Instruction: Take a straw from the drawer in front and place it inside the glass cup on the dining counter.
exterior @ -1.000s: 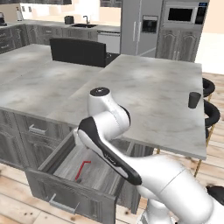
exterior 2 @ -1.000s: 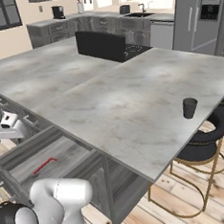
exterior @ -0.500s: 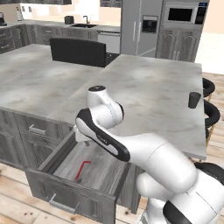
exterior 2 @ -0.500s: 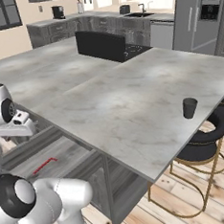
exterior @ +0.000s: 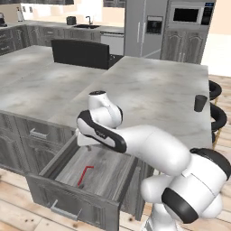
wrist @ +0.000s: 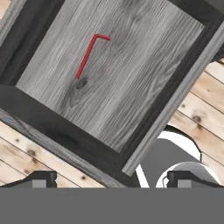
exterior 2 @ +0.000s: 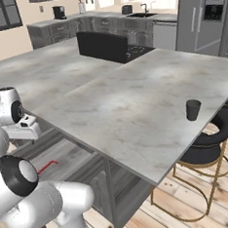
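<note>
The thin red straw (exterior: 85, 175) (exterior 2: 47, 166) (wrist: 89, 54) lies flat on the wood-grain bottom of the pulled-out drawer (exterior: 106, 173) (wrist: 131, 83), toward its left side. My gripper (wrist: 113, 178) (exterior: 88, 144) hangs open and empty above the drawer's back part, looking straight down, well apart from the straw. The small dark glass cup (exterior: 200, 103) (exterior 2: 193, 110) stands upright near the right edge of the marble dining counter (exterior: 149, 88) (exterior 2: 119, 96), far from the gripper.
A narrower closed drawer (exterior: 38, 133) adjoins the open one on the left. Black bar stools (exterior: 215, 92) (exterior 2: 211, 144) stand by the counter's right end. A dark block (exterior: 81, 53) sits at the counter's far side. Wooden floor (wrist: 30, 144) lies below the drawer front.
The arm has shifted its elbow, keeping the hand over the open drawer. The jaws stay open. The straw and the cup have not moved.
</note>
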Robot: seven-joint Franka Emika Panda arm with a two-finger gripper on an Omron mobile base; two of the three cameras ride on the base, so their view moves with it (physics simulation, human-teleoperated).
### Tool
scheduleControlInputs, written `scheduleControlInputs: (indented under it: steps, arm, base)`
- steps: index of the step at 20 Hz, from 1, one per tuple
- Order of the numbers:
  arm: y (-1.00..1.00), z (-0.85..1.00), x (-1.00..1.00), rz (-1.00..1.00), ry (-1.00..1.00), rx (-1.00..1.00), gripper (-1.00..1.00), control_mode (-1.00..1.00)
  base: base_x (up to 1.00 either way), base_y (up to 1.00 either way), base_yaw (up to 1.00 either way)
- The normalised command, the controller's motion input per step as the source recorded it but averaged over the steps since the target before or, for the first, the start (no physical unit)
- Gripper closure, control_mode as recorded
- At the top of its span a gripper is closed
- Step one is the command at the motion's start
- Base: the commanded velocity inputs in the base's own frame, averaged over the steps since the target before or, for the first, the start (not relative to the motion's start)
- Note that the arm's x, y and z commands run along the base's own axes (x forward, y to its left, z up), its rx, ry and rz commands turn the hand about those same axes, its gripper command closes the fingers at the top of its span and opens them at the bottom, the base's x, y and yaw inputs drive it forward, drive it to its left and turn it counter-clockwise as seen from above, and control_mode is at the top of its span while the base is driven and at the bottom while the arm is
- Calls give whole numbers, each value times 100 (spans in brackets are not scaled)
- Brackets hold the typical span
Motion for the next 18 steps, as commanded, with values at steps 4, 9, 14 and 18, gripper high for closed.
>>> scheduleControlInputs:
  steps: [4, 9, 14, 18]
  arm:
    - [7, -29, 11, -5, 0, 0, -100, -100]
    - [14, -28, 1, -7, 0, 0, -100, -100]
    - [14, -27, 4, -9, 0, 0, -100, -100]
    - [7, -24, 11, -7, -3, -4, -100, -100]
  base:
    - [0, 0, 0]
    - [0, 0, 0]
    - [0, 0, 0]
    - [0, 0, 0]
